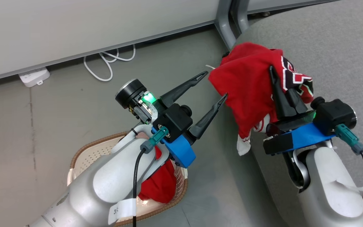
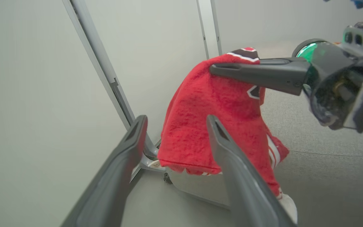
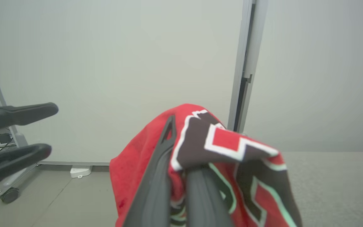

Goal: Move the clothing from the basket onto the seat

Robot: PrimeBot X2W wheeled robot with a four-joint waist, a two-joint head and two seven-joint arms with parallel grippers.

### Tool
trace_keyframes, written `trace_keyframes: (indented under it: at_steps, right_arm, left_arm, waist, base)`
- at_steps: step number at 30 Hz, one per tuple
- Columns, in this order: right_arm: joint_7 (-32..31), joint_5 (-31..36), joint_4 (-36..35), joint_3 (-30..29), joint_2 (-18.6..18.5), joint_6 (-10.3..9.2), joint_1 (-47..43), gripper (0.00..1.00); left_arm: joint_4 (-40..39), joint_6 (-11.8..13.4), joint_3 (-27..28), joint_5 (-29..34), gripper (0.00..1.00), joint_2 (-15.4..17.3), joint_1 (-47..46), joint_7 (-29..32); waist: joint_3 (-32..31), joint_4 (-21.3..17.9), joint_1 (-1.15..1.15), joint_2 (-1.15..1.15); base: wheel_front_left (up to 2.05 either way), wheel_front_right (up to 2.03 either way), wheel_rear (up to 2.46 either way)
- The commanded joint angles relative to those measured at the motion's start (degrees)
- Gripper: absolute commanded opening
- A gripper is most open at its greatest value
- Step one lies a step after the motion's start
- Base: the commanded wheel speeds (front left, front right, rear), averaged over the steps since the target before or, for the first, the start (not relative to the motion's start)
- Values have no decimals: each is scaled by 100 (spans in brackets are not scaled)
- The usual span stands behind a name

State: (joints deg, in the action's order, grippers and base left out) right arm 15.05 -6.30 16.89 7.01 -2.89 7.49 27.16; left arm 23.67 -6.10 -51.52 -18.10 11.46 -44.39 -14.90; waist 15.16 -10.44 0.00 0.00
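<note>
A red jersey (image 1: 247, 85) with black, white-edged numerals hangs over my right gripper (image 1: 279, 85), which is shut on it above the left edge of the light grey seat (image 1: 342, 47). Its lower end droops past the seat's side. In the right wrist view the jersey (image 3: 232, 148) drapes over that gripper's fingers (image 3: 156, 176). My left gripper (image 1: 216, 84) stands open and holds nothing, its tips just left of the cloth; its wrist view shows the jersey (image 2: 200, 126) straight ahead. A second red garment (image 1: 161, 183) lies in the cream basket (image 1: 83, 151) on the floor, partly hidden by my left forearm.
A white power strip (image 1: 34, 76) and looped white cable (image 1: 109, 61) lie on the grey floor by the wall panel. A grey metal post (image 1: 224, 23) rises beside the seat's far corner. Open floor lies between basket and seat.
</note>
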Motion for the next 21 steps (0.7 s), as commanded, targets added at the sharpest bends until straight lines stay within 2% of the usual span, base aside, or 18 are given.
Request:
trace_keyframes:
  at_steps: [1,10,21]
  right_arm:
    - [20,17,-58,-51,3,1,-74,0]
    - [20,-11,-470,-751,2,1,-409,0]
    - [20,-123,-670,-985,3,1,-916,0]
  left_arm:
    - [-27,-15,-27,19,100,30,32,-2]
    - [-221,-48,-295,91,100,92,-34,130]
    - [-308,-69,-539,66,100,138,36,216]
  waist:
    - [127,-180,0,0]
    - [441,-741,0,0]
    - [626,-1054,0,0]
  base:
    - [0,0,0]
    - [0,0,0]
    - [0,0,0]
